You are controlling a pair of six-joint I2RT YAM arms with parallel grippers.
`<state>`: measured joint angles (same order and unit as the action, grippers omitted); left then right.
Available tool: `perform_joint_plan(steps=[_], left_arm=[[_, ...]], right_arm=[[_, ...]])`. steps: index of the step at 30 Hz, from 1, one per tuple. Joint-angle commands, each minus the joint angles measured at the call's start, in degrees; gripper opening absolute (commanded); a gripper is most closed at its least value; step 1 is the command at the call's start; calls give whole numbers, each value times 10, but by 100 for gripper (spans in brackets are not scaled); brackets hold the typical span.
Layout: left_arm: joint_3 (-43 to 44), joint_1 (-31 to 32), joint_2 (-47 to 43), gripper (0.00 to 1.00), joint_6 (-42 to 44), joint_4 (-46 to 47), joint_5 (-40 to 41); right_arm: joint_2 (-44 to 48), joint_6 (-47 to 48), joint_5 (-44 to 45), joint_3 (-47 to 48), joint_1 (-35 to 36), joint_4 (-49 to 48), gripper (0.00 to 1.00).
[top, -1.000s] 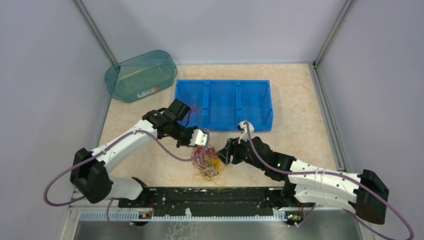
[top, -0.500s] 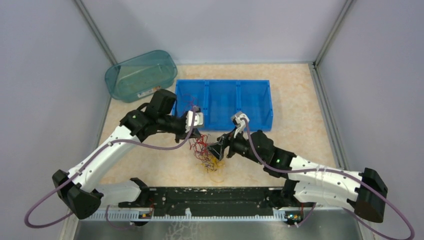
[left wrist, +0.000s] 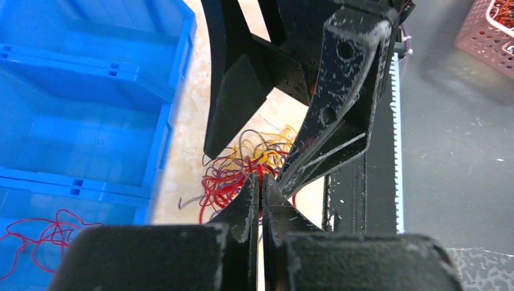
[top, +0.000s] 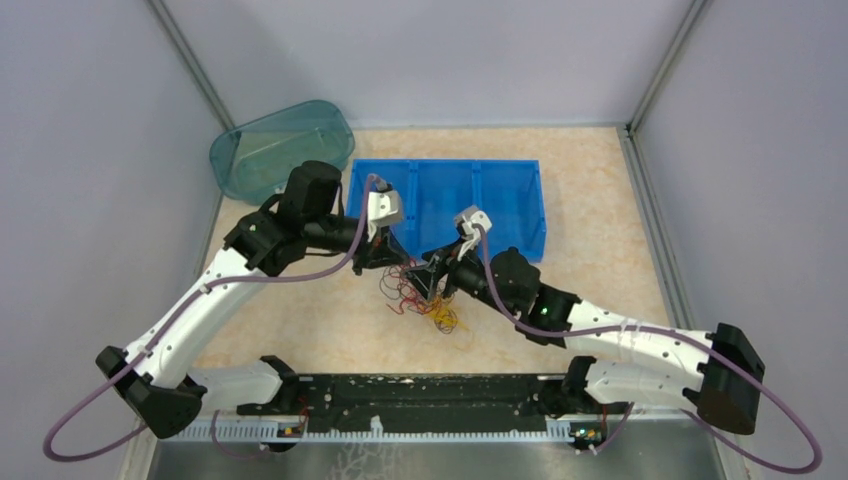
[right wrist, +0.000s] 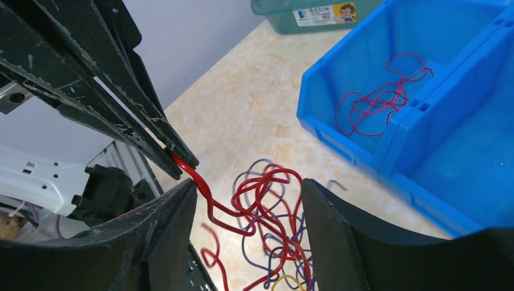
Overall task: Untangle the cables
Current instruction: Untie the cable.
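Shifted up-table toward the blue bin [top: 530,215] since a second ago: both arms and the cables [top: 425,300]. Beige marbled table [top: 600,200], pale lilac walls, metal corner posts. Teal basin [top: 250,150] far left, sticker [right wrist: 321,12] reading "BASIN". Left gripper [left wrist: 261,179] pinched shut on a red strand, tangle trailing below it. Right gripper [right wrist: 248,182] spread open, fingers either side of the red loops, seemingly not touching. Loose red wire [right wrist: 382,97] in the bin's left-end compartment.
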<state>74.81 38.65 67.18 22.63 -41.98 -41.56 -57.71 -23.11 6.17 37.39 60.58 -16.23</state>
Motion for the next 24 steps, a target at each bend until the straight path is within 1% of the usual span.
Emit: perform_joint_plan(steps=[1,8,14,20,24], left_arm=[[13,4,-11,0,-30,-1,-33],[8,4,-16,0,-13,-4,-25],[21,4,-13,0,-13,-8,-26],[51,4,-3,0,-35,-14,-37],[63,4,5,0,-59,-14,-49]], right_arm=[[31,9,27,-7,-4,-73,64],[52,10,-32,2,-4,-45,65],[52,9,-7,3,-4,-22,64],[14,26,26,27,-5,-23,60],[-6,28,64,34,-4,-64,59]])
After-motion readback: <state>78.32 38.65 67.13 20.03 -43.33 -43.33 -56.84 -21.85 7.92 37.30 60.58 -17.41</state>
